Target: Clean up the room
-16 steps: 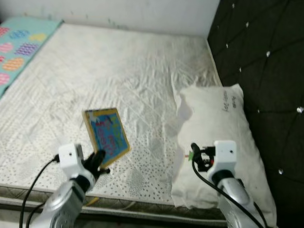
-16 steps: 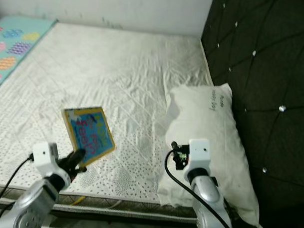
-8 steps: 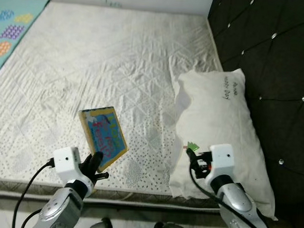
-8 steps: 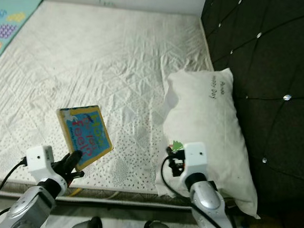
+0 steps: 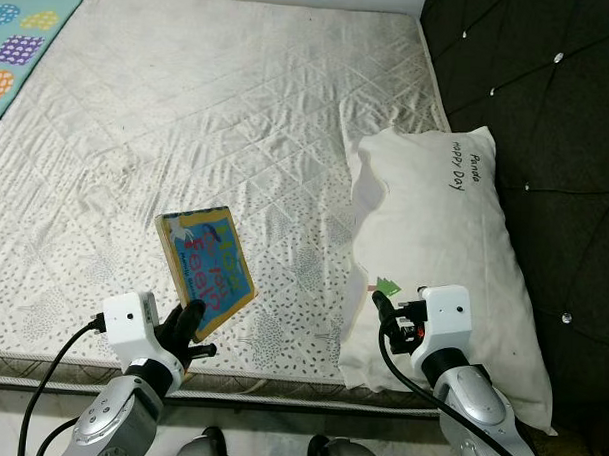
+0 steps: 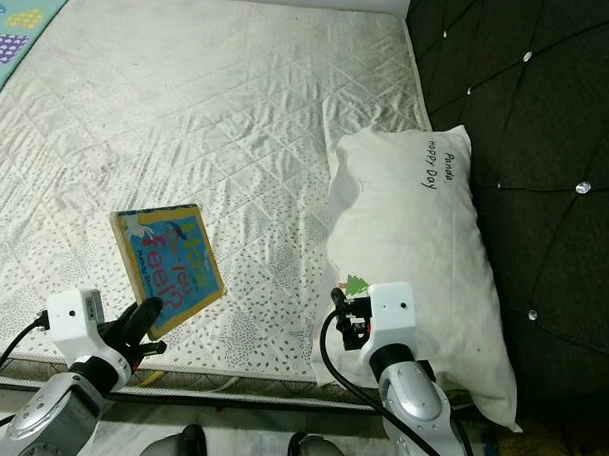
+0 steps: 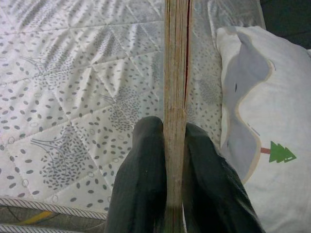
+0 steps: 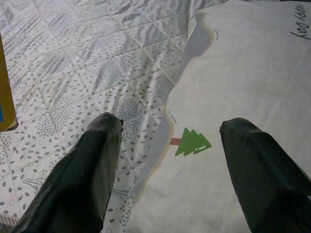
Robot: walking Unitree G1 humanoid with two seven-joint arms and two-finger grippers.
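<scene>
1. Your left gripper is clamped on the book's lower edge, holding it above the mattress.
2. Book looks stiff, light; pinch deeper to stop pivoting.
3. Right gripper hangs spread wide above the pillow.

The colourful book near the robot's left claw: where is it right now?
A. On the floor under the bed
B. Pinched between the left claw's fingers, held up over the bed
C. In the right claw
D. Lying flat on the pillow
B: the book stands edge-on between the left claw fingers, above the mattress.
</scene>
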